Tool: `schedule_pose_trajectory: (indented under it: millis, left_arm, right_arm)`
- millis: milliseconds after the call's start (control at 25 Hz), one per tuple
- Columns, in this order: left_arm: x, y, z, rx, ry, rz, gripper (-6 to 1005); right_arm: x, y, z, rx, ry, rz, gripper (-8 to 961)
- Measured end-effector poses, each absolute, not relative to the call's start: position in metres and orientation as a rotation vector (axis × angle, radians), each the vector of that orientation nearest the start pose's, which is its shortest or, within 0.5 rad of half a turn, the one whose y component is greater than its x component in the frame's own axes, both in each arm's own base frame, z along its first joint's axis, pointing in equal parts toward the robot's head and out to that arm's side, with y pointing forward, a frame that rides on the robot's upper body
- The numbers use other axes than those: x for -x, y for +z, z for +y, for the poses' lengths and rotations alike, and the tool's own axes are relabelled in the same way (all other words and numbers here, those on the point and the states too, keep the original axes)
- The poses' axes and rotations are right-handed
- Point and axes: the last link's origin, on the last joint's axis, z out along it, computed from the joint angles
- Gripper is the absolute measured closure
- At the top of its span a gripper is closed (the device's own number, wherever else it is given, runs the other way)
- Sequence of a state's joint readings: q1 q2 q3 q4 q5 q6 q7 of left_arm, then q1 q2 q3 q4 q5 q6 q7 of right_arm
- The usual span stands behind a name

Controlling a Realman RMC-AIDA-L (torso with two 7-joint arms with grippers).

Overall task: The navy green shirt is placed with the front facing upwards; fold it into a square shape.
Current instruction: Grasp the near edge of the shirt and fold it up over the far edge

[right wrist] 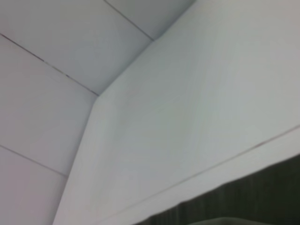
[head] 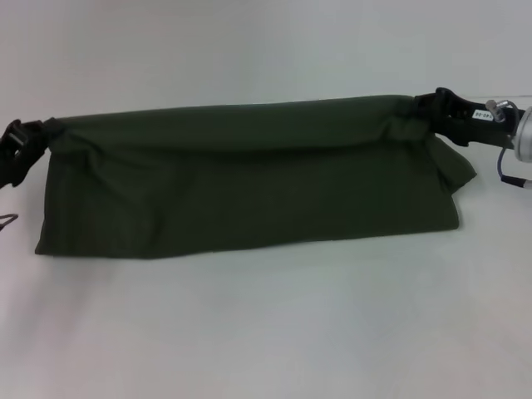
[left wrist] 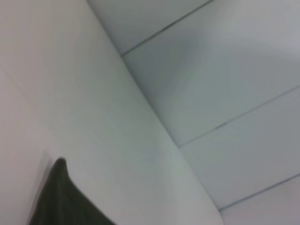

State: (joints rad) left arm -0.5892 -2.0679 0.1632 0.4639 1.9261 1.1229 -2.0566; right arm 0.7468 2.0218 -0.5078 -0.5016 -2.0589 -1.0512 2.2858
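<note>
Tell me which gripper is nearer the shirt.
Neither: both grip it. The left gripper pinches the left end of the shirt at its raised top edge; the right gripper pinches the right end.

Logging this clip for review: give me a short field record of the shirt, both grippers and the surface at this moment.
shirt: navy green shirt, held up as a wide band, top edge stretched between the grippers, lower edge on the table
lettering: not visible
left gripper: jaws shut on the shirt's left top corner
right gripper: jaws shut on the right top corner
fold state: not yet a square
</note>
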Motion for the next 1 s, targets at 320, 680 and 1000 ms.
schedule_pose_trajectory:
  millis: [320,680,1000]
  left_arm:
    - [0.316,0.035,0.400,1.479,-1.219,-1.609,942]
    - [0.301,0.022,0.419,1.466,-1.163,-1.520,940]
    - [0.293,0.012,0.425,1.438,-1.161,-1.432,938]
  right_arm:
    - [-0.260,0.017,0.438,1.841,0.870,1.675,833]
    - [-0.257,0.005,0.445,1.793,0.864,1.630,834]
    - [-0.257,0.000,0.451,1.753,0.854,1.599,835]
